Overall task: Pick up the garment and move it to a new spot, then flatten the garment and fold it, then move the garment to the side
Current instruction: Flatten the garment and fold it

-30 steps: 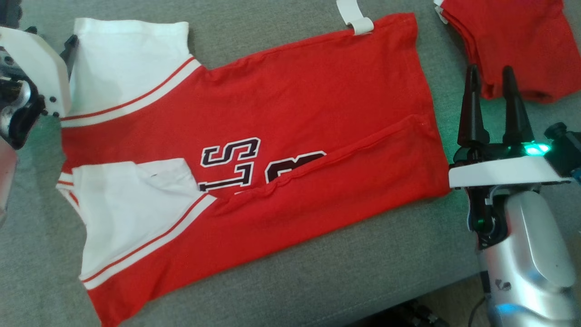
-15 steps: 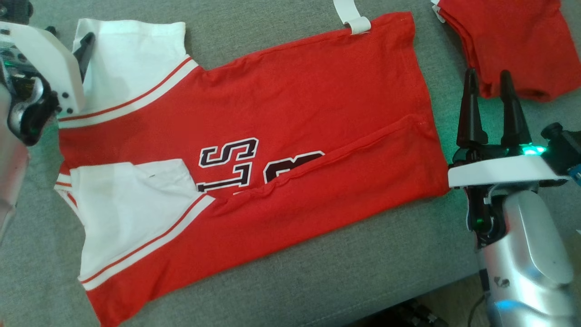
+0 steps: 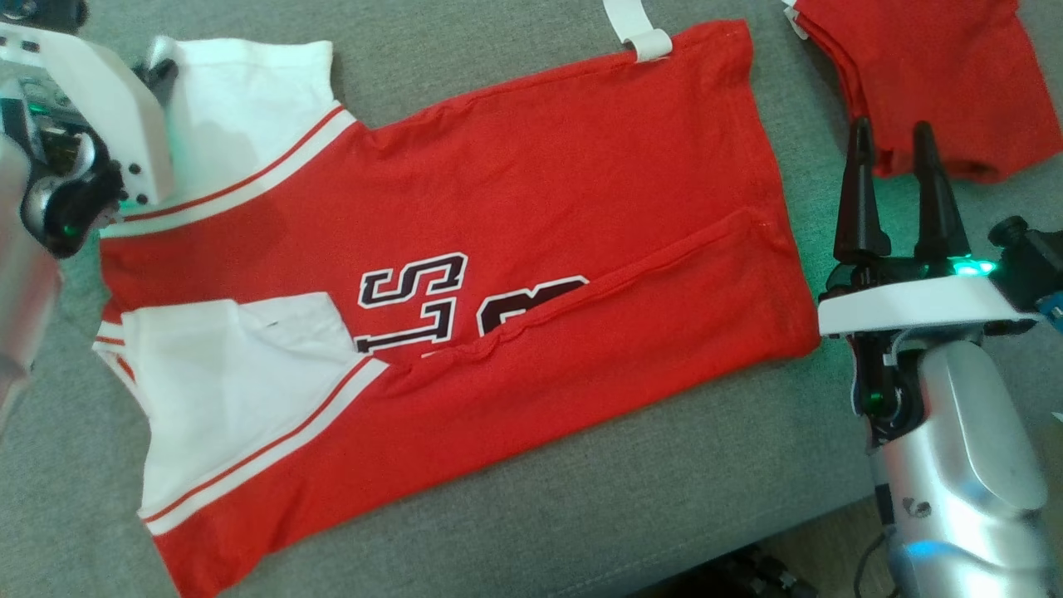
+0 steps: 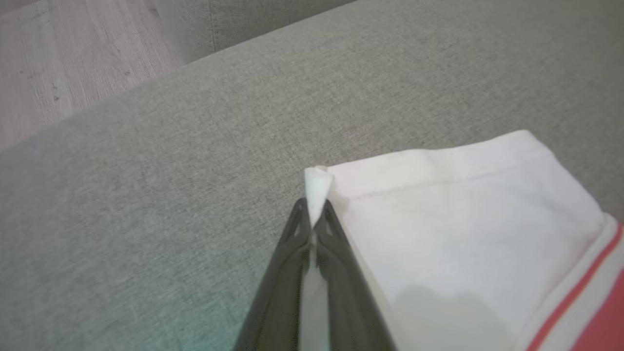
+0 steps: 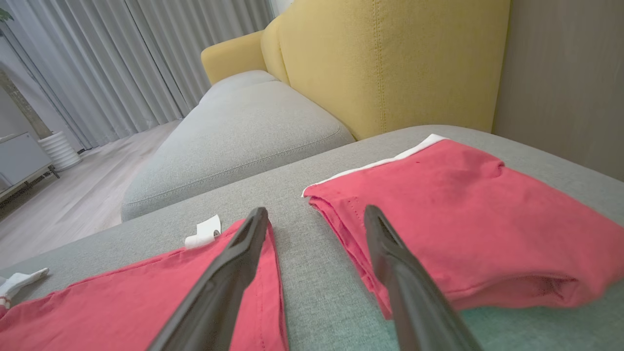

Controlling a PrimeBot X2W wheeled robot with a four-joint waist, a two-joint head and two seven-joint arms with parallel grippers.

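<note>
**Left fingers pinched on the sleeve corner**

Your left gripper has its fingers together, clamped on the corner of the far white sleeve, toward the far left corner of the grey cushion. The red garment lies flat across the cushion's middle, its near long side folded over the black lettering. Your right gripper has its fingers apart and holds nothing. It sits just beside the garment's hem near the right edge, between that hem and a folded red garment at the far right corner.
</note>
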